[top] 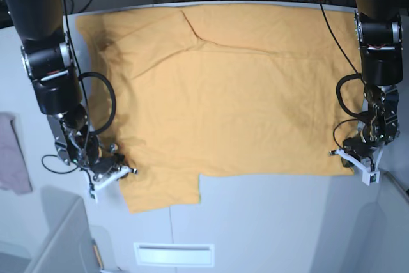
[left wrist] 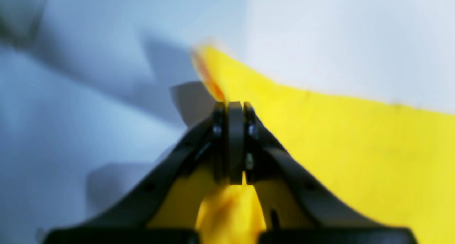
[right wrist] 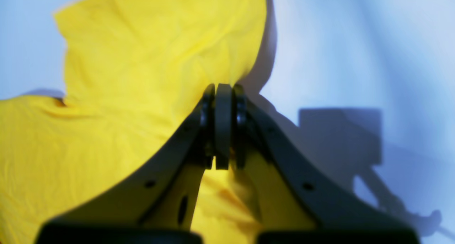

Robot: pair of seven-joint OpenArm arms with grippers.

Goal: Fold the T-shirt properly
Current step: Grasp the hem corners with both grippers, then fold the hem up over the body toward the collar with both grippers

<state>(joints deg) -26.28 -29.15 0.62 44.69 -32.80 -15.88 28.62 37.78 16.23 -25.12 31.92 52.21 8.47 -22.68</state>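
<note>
Jaws of both grippers are pinched together on fabric: the left gripper (left wrist: 235, 142) clamps the near corner of the one T-shirt (top: 230, 100) on the base view's right, and the right gripper (right wrist: 223, 126) clamps its edge on the left, beside a sleeve. One shirt, two grippers. Farther off, the orange-yellow shirt lies spread flat on the pale table (top: 268, 222), long axis running left to right across it, its far edge reaching the table's back. One pinkish cloth (top: 13, 155) lies at the far left.
</note>
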